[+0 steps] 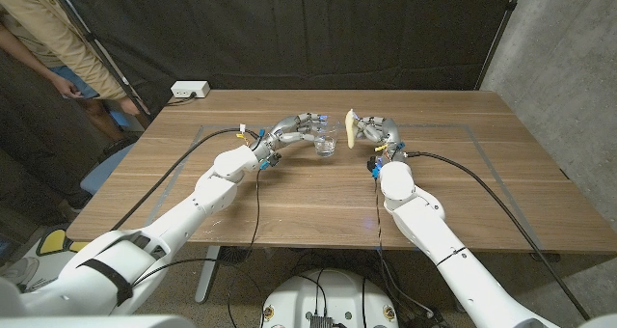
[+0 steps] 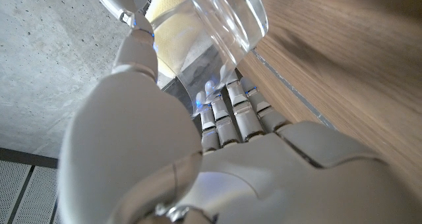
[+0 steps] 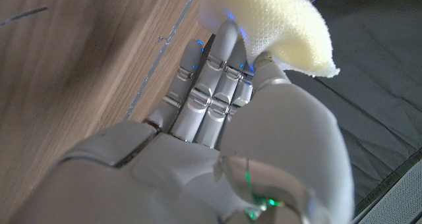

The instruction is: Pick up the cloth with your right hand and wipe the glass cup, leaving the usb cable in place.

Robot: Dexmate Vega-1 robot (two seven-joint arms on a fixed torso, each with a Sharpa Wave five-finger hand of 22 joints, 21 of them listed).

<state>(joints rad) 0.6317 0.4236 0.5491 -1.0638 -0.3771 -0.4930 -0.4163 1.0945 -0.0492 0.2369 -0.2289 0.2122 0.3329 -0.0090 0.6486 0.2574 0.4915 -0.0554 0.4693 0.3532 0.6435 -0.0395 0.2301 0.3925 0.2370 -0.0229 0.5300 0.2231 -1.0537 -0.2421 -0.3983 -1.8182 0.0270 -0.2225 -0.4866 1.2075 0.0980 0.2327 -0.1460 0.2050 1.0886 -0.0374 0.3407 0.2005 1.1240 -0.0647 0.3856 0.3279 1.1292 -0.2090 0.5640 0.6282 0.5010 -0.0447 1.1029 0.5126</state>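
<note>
Head view: both arms reach up from the bottom corners to frame centre, where the left hand point(image 1: 297, 128) grips the glass cup point(image 1: 325, 147) above the wooden table point(image 1: 463, 174) and the right hand point(image 1: 374, 131), just beside it, pinches the pale yellow cloth point(image 1: 352, 127) upright. Left wrist view: fingers point(image 2: 227, 115) close around the clear cup at upper centre. Right wrist view: thumb and fingers point(image 3: 211, 79) clamp the cloth at upper right.

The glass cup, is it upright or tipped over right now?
Upright. In the head view the glass cup is held above the table, rim up, with the left hand around it.
</note>
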